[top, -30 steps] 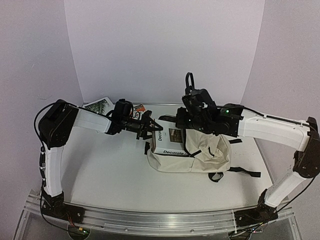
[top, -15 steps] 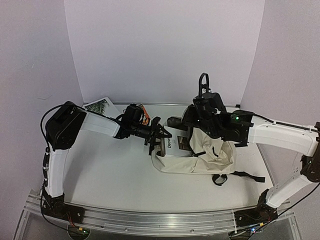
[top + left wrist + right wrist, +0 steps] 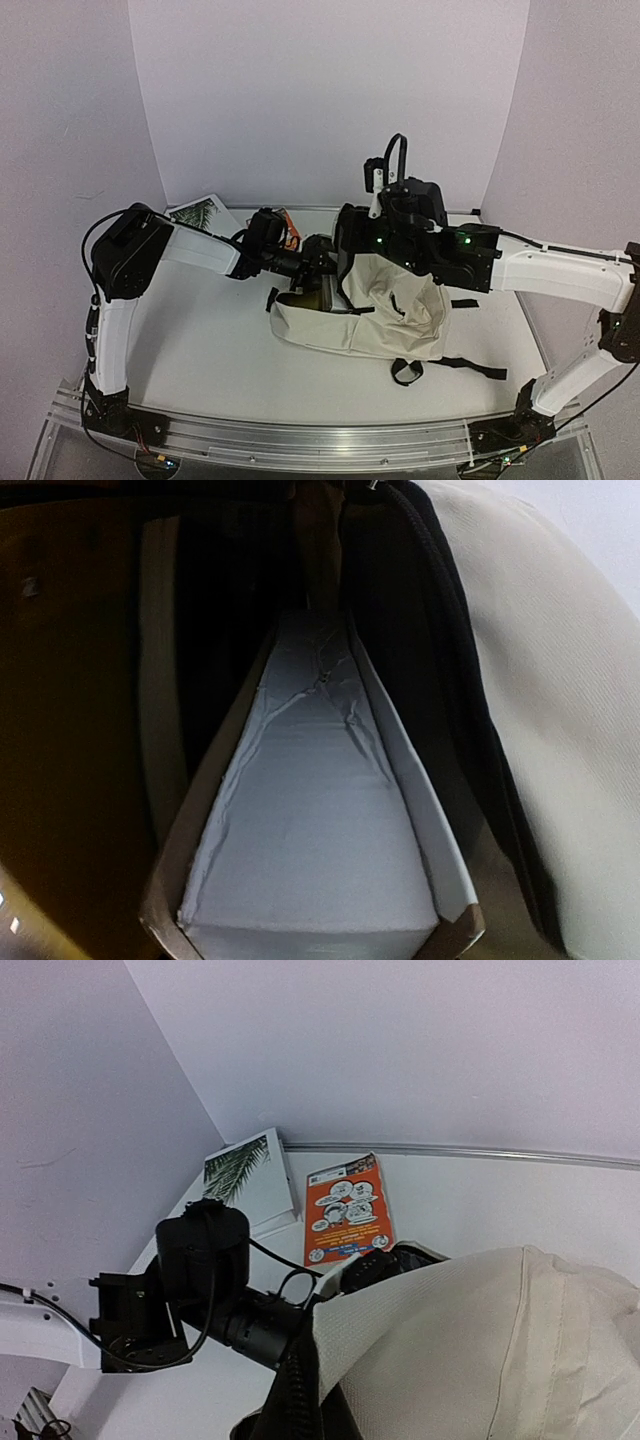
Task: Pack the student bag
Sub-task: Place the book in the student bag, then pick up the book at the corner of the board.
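Two arms: both are busy at the student bag [image 3: 365, 315], which lies on the white table [image 3: 200, 340] in the middle, near the back.
Bag: it is cream cloth with black zips and straps. Its open mouth faces the left arm.
Right gripper [image 3: 372, 232]: it is up at the top edge of the bag and seems to lift the mouth open. I cannot tell if its fingers are pinched on the cloth, because they are hidden.
Left gripper [image 3: 312, 268]: it is poked into the mouth of the bag. Its fingers are out of sight, so I cannot tell if it grips or has let go.
Box [image 3: 320, 840]: the left wrist view looks along a white box with brown card edges. It sits deep inside the dark bag, between the black zip sides.
Other things: a book with a palm leaf [image 3: 243, 1178] and an orange booklet [image 3: 345, 1208] lie flat at the back left, next to each other, away from the bag.
Step, my guess: the box is being pushed all the way in.
What could go wrong: the box corner could catch on the zip and get stuck. If the right arm lets the cloth drop, the mouth may flop shut on the left arm. A hard push could slide the whole soft bag along the table.
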`<state>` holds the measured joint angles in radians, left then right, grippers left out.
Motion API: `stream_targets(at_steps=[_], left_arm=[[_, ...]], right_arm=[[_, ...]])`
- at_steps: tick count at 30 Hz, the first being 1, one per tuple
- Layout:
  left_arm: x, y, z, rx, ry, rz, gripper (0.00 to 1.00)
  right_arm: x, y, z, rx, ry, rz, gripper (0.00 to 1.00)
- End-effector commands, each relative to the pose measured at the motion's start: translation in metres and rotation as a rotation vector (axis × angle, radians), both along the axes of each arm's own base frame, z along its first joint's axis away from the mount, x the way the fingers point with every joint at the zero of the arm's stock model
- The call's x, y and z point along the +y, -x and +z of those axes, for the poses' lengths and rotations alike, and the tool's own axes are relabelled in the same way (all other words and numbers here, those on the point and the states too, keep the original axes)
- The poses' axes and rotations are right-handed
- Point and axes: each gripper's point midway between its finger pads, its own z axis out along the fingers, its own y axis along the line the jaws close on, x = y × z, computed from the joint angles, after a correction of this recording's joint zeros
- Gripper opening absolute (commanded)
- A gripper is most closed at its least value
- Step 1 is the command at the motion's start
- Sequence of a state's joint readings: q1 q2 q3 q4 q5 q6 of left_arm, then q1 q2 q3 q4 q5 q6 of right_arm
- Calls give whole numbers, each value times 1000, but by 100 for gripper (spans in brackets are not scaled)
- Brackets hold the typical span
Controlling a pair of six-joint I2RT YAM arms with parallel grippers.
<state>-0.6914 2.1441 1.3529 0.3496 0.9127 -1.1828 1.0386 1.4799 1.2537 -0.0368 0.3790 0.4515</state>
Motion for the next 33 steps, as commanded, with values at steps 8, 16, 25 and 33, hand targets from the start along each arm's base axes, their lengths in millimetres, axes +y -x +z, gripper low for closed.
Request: stream_targets(at_steps=[8, 16, 25, 33], left_arm=[[-24, 43, 3, -75, 21, -136, 23], [-9, 46, 27, -221, -75, -146, 55], [46, 16, 76, -425, -231, 51, 75], [128, -12, 114, -519, -313, 257, 81]], right_arm=[[8, -3, 102, -189, -281, -34, 0], [-7, -6, 97, -188, -251, -99, 0], [-22, -2, 93, -188, -232, -124, 0], [-16, 4, 52, -110, -170, -77, 0]])
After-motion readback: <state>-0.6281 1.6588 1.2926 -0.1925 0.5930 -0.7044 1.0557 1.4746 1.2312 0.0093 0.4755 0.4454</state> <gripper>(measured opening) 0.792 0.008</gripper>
